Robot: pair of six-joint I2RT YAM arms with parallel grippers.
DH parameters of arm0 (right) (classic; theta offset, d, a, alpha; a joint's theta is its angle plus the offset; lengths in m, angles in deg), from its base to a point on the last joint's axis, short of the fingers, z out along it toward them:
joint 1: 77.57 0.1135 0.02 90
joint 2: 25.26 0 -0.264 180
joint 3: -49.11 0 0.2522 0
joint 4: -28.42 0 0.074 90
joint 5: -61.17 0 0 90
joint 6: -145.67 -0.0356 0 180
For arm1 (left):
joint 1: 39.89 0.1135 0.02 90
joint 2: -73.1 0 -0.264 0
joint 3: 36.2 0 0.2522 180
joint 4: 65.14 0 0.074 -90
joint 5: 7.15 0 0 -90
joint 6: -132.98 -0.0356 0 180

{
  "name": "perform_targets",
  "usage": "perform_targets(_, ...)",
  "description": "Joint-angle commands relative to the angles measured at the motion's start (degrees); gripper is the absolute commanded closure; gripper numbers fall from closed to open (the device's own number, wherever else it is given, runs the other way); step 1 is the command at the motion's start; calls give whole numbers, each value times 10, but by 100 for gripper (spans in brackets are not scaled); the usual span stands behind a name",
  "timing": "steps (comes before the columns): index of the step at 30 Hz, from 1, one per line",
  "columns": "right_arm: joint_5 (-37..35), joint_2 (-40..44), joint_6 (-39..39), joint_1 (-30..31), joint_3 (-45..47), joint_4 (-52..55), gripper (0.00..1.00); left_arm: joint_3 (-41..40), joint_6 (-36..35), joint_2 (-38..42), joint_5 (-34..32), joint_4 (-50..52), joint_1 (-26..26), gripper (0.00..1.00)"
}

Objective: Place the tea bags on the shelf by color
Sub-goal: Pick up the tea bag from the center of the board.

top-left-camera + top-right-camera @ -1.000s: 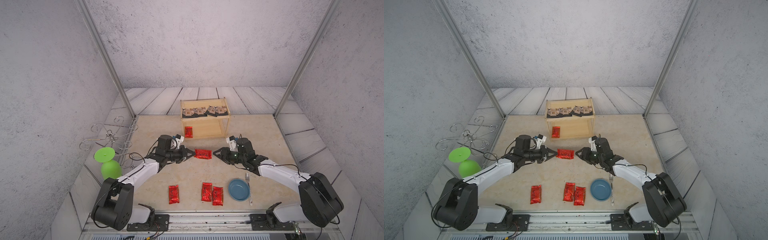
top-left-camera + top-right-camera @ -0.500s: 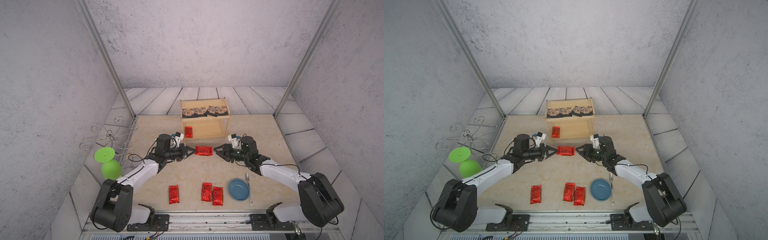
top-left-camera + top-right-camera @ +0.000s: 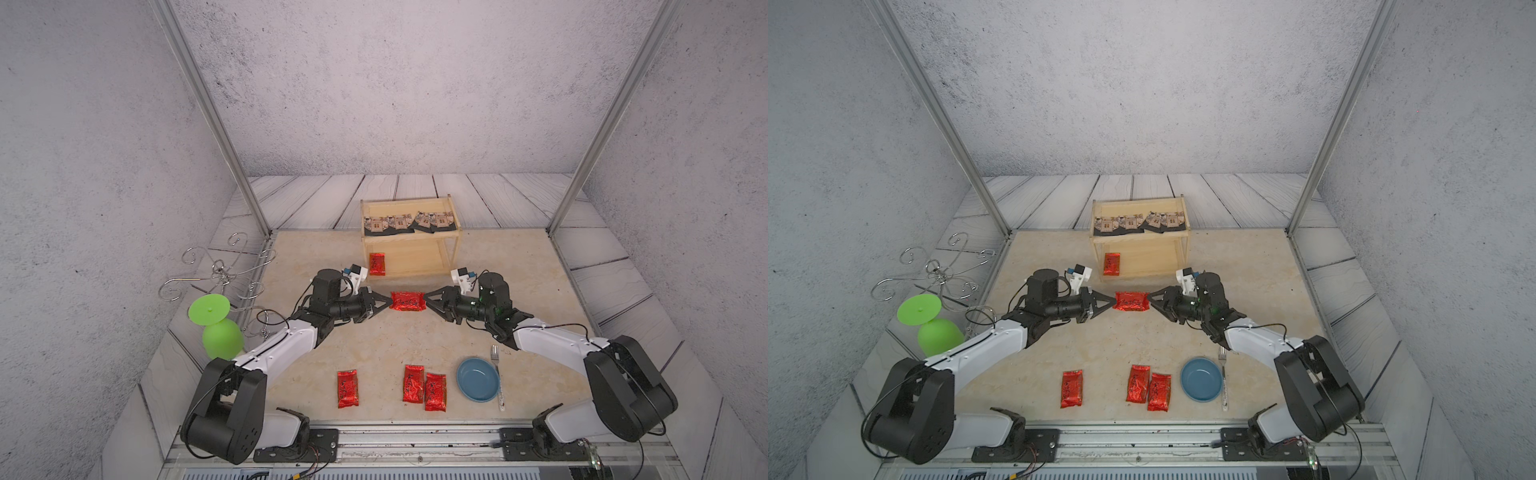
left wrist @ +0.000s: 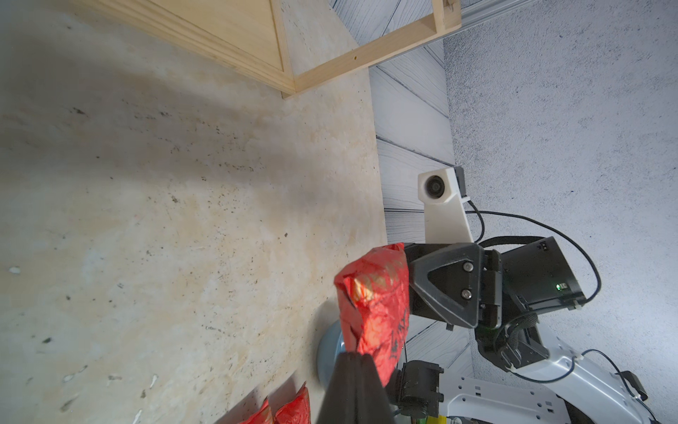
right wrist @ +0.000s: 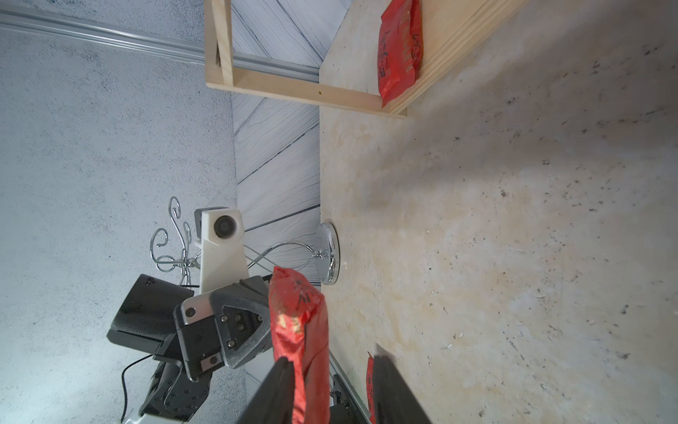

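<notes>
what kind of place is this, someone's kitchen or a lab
Likely a robot test cell, not a home: two robot arms mounted on a rail, grey wall panels in a metal frame.

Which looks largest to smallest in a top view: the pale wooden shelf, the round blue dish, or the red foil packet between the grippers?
Largest to smallest: pale wooden shelf, round blue dish, red foil packet.

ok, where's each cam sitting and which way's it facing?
Top views: high behind the robot, looking down at shelf, left arm, right arm, left gripper and right gripper at one red tea bag.
Left wrist: on left arm, looks past its shut fingers at the right gripper.
Right wrist: on right arm, looks past its open fingers at the left gripper.
Shared: all four show that tea bag and the shelf.
</notes>
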State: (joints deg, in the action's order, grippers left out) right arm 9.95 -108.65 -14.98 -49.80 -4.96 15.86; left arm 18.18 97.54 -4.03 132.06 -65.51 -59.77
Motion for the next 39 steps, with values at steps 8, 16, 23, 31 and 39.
perform_targets(8, 30, -25, -41, 3, 1, -78, 82, -5, 6, 9, 9, -23, 3, 100)
perform_targets(16, 46, -35, -56, 3, 4, -95, 100, -5, 5, 11, 10, -23, 3, 100)
perform_targets(23, 38, -4, -17, -5, 12, -26, 100, -15, 5, 22, -1, -18, 7, 100)
perform_targets(31, 32, 11, 16, -4, -3, 13, 100, -8, -15, 21, -15, 14, 8, 100)
perform_targets(39, -92, -4, 18, 2, -29, 61, 100, 55, -110, 54, -65, 225, 23, 36)
